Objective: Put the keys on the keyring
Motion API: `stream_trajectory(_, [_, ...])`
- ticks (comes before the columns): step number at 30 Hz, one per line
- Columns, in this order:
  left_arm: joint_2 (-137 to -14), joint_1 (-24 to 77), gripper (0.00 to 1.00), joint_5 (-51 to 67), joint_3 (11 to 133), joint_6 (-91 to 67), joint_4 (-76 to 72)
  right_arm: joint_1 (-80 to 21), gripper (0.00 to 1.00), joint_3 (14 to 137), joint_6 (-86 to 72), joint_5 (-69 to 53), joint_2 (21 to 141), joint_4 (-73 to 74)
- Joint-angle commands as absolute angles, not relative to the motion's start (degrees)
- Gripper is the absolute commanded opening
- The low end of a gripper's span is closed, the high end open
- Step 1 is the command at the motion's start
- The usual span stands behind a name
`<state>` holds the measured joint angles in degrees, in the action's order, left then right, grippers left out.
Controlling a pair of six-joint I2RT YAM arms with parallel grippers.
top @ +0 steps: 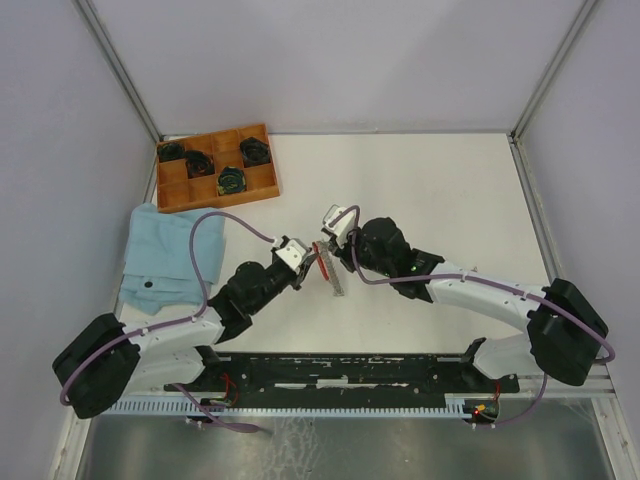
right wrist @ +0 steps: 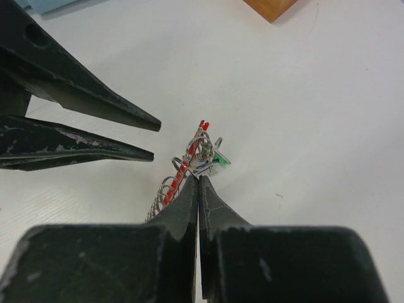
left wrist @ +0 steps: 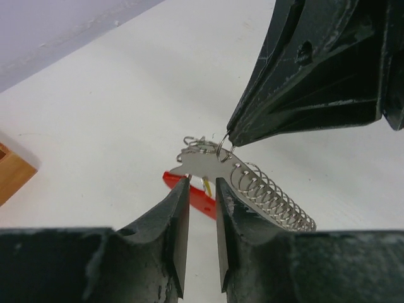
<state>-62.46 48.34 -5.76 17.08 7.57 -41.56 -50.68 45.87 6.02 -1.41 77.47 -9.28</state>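
1. The keyring (left wrist: pixel 222 150) is found at mid-table (top: pixel 430 190), between the two arms. Its wire loop is lifted clear of the surface while its chain (left wrist: pixel 271 197) hangs below it in the air.
2. The right gripper (right wrist: pixel 199 180) is seen closed to a point, with no gap between the fingers. The loop is pinched at the very tips, judged so that the ring is presented steady and off the table for threading.
3. The left gripper (left wrist: pixel 202 184) is partly open, with a narrow gap between the tips. Nothing is seen gripped in it; the red strap (left wrist: pixel 203 205) shows through the gap but hangs beyond, from the ring.
4. The keys (right wrist: pixel 218 161) are bunched against the ring. A green head and a fleck of blue are made out. Whether any key is already threaded cannot be told (the wire tangle is too fine).
5. Step in hand, as judged: the left tips are lined up to take a key while the ring is held.
6. Room: open table lies beyond and to the right. The two fingertip pairs are crowded just beside each other, so little slack is left there.
7. The wooden tray (top: pixel 170 195) of dark coils (top: pixel 232 181) and the blue cloth (top: pixel 165 250) lie well apart, to the left.
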Motion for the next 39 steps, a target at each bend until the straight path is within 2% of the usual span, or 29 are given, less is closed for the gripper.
stream_trajectory(1, [-60.05,46.99,0.32,-3.92,15.83,11.95,-45.02,-50.71,0.01,46.7,9.62,-0.87,74.81,-10.99])
stream_trajectory(8, [-59.89,38.89,0.39,18.24,17.5,9.06,-41.79,-50.28,0.01,45.45,14.26,-6.12,73.28,-10.9])
stream_trajectory(14, [-63.44,36.75,0.41,26.99,20.14,8.44,-40.84,-50.25,0.01,44.96,16.34,-9.94,73.44,-11.16])
stream_trajectory(21, [-63.9,36.01,0.39,29.78,20.9,8.35,-40.54,-50.21,0.01,45.0,17.33,-12.56,73.48,-11.26])
stream_trajectory(39, [-63.09,35.03,0.19,34.75,20.93,13.37,-38.17,-50.24,0.01,45.0,19.09,-15.8,73.1,-9.17])
